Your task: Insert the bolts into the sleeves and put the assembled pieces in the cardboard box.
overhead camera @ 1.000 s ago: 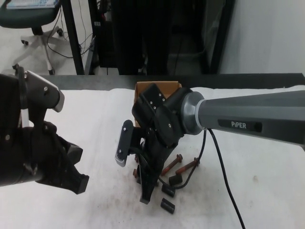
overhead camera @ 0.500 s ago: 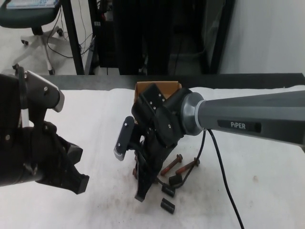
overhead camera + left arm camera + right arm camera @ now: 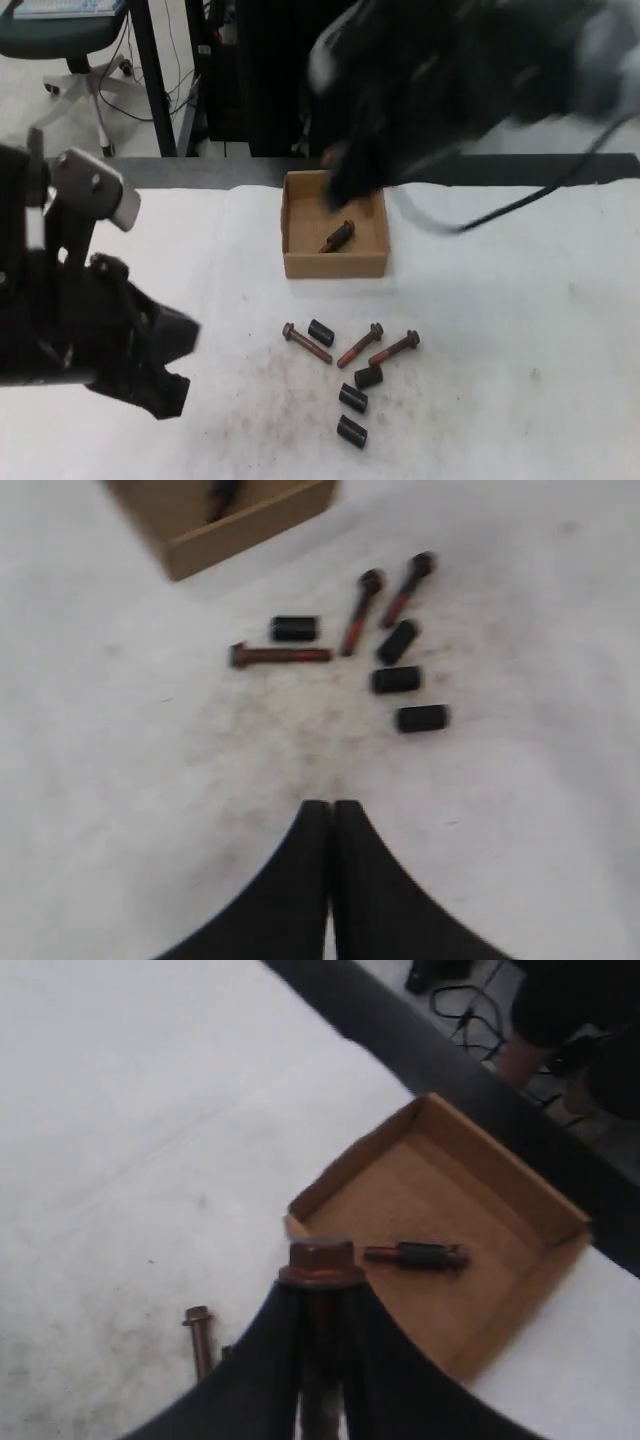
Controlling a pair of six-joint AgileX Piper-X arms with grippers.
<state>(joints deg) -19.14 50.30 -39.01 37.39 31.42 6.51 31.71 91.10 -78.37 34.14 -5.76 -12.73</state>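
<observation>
Right gripper clamped on a bolt, head up, near the box.
We judge it stiff, heavy-ish; grip just under the head. Left gripper closed, empty, near loose sleeves.

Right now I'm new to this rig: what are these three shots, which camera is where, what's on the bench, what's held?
Two robot arms stand at a bench under a white cloth, each ending in a two-finger gripper. One picture comes from a camera behind and above the arms; the other two cameras sit on the wrists and look past their own fingers. On the cloth lie three loose bolts and four short black sleeves. Behind them stands an open cardboard box with one assembled piece inside, a bolt through a sleeve. The left gripper is shut and holds nothing, above the cloth near the loose parts. The right gripper is shut on a fourth bolt, its head sticking out past the fingertips, close to the box.
</observation>
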